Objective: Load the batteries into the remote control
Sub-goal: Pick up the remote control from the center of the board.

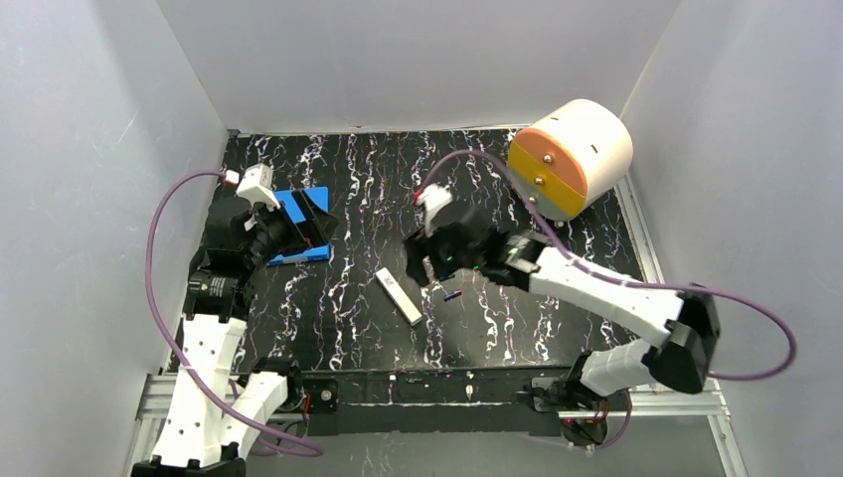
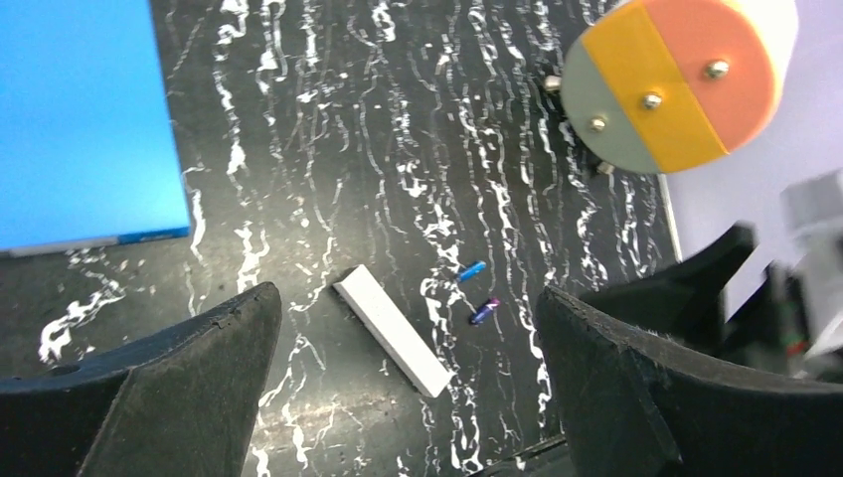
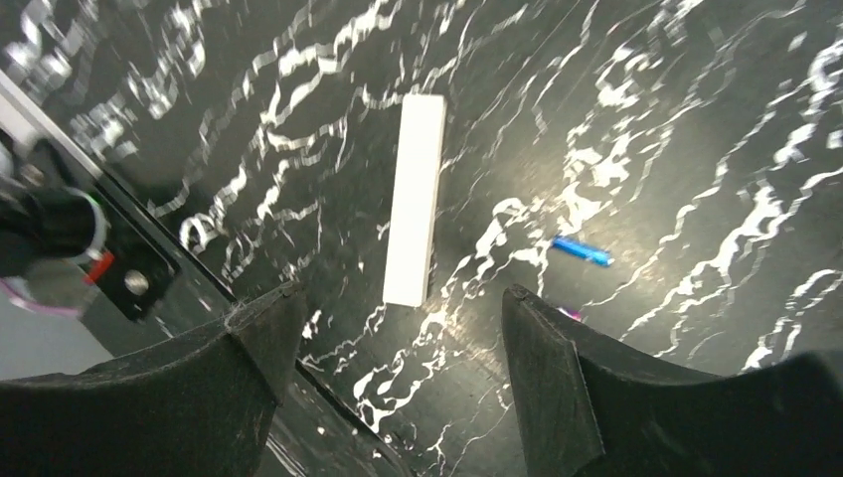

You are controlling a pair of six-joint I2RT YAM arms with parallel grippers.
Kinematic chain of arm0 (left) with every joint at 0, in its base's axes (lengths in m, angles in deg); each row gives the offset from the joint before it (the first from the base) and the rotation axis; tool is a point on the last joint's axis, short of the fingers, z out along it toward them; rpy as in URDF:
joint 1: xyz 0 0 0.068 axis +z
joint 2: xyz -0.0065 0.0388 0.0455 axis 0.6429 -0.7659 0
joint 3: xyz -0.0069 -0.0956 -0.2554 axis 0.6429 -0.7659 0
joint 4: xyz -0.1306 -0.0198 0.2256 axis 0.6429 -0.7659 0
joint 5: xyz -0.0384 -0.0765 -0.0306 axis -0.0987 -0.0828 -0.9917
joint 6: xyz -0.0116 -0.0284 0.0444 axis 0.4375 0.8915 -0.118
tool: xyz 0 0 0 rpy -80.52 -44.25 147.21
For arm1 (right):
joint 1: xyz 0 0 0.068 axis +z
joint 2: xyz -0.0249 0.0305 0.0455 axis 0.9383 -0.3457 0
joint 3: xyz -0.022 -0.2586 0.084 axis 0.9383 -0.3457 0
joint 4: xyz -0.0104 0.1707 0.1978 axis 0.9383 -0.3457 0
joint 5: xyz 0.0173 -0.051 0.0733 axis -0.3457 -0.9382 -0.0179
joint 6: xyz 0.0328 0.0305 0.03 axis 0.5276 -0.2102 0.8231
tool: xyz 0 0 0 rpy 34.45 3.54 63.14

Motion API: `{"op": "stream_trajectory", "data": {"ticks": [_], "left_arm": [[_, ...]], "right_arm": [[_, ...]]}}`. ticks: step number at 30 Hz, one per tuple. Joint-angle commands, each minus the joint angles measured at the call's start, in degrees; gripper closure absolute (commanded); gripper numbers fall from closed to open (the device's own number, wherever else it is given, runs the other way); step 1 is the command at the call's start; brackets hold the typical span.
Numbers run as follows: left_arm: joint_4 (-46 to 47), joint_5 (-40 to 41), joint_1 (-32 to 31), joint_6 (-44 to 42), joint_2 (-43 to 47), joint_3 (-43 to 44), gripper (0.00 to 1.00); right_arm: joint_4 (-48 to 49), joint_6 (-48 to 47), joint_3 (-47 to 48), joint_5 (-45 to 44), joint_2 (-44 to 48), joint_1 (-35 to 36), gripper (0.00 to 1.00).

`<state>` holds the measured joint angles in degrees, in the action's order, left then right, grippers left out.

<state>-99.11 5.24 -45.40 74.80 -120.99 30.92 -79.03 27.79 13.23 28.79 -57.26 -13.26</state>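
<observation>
The remote control (image 1: pixel 398 295) is a slim white bar lying flat and diagonal in the middle of the black marbled table; it also shows in both wrist views (image 2: pixel 393 330) (image 3: pixel 416 199). Two small blue batteries lie loose on the table just right of it: one (image 2: pixel 471 269) (image 3: pixel 583 250) and a darker, purplish one (image 2: pixel 484 310) (image 1: pixel 452 295), which my right finger half hides in the right wrist view. My right gripper (image 1: pixel 427 270) (image 3: pixel 403 293) hovers open above the remote's end and holds nothing. My left gripper (image 1: pixel 310 221) (image 2: pixel 408 296) stands wide open and empty over the blue pad.
A flat blue pad (image 1: pixel 288 211) (image 2: pixel 84 119) lies at the left under the left gripper. A large cream-and-orange drum (image 1: pixel 577 149) (image 2: pixel 686 79) sits at the back right corner. White walls close the table (image 1: pixel 348 179) on three sides.
</observation>
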Motion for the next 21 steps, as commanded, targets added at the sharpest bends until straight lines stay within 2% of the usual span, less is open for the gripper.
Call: {"op": "stream_trajectory", "data": {"ticks": [1, 7, 15, 21], "left_arm": [[-3.81, 6.39, -0.15, 0.02, 1.57, -1.61, 0.02], [-4.19, 8.72, -0.16, 0.18, 2.97, -3.84, 0.02], [-6.62, 14.74, -0.16, 0.19, 3.88, -4.08, 0.01], [-6.99, 15.45, -0.16, 0.16, 3.63, -4.53, 0.01]], "right_arm": [[0.14, 1.07, -1.06, -11.44, -6.02, 7.92, 0.21], [1.61, 0.78, -2.05, -14.19, -16.93, 13.85, 0.22], [0.66, 0.10, 1.36, -14.42, -29.00, 14.07, 0.26], [1.36, -0.71, 2.16, -13.26, -31.79, 14.06, 0.33]]}}
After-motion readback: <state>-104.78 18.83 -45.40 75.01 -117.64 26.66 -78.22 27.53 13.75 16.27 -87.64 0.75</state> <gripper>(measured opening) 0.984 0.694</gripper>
